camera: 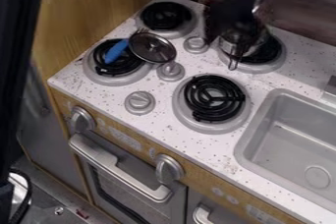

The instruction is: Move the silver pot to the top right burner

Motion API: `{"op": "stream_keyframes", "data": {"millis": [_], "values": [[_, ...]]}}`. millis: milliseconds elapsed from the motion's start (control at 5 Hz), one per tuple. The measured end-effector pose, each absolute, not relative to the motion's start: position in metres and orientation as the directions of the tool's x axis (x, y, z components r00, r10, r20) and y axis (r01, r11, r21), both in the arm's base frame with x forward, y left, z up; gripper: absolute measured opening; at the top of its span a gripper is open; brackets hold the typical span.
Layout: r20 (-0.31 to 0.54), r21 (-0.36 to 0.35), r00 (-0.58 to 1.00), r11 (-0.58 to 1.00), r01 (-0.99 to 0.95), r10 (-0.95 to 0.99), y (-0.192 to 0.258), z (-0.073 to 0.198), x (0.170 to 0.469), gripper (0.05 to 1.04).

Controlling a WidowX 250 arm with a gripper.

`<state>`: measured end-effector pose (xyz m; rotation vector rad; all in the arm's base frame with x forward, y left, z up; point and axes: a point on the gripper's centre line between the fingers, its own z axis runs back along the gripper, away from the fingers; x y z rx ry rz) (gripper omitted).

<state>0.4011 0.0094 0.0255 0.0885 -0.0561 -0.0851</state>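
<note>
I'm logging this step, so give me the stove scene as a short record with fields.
pot: silver, at the top right burner, toward its left side; contact unclear
gripper: right at the pot
lid: round, dark, overlapping the bottom left burner's right side
utensil: blue handle, over that same burner
top knobs: three, among the burners
sink: gray, right of the bottom right burner

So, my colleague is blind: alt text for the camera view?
Black robot gripper at a silver pot over the top right burner of a toy stove; round lid and blue-handled utensil at the lower left burner, sink at right.
</note>
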Motion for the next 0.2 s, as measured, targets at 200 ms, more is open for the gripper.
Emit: {"op": "stream_keyframes", "data": {"millis": [200], "values": [[0.047, 0.043, 0.998, 0.998, 0.035, -0.037, 0.0124, 0.0284, 0.3908, 0.999]]}}
